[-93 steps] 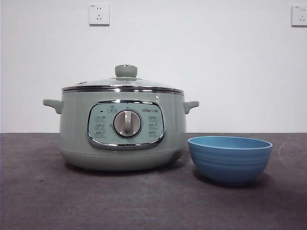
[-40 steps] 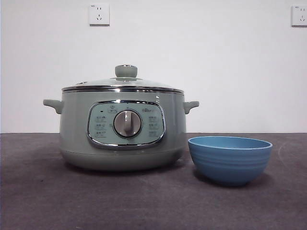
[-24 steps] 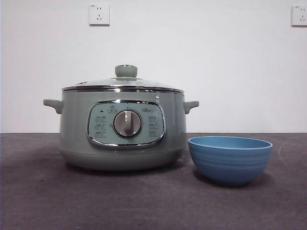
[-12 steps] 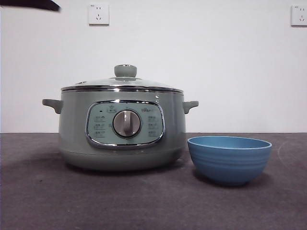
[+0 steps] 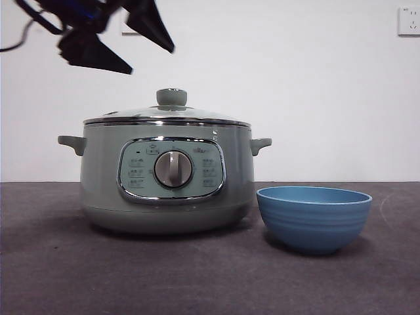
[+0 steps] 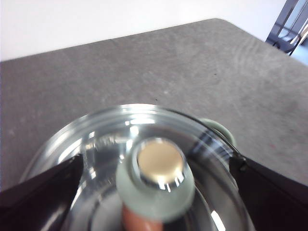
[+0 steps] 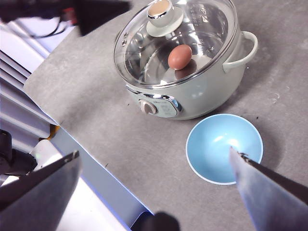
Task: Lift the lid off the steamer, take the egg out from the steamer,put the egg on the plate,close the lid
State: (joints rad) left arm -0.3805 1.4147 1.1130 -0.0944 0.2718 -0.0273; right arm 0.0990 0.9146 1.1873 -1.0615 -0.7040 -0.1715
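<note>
We find no legible text. The steamer [image 5: 167, 174] carries small printed marks on its front panel [image 5: 172, 170] around the dial [image 5: 173, 169], and a short brand-like mark at the panel's upper right, but all are too small and blurred for us to read.

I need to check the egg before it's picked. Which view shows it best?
The right wrist view: the egg shows whole and brown through the clear lid. The left wrist view shows only a blurred sliver under the knob. The front view hides it inside the steamer.
</note>
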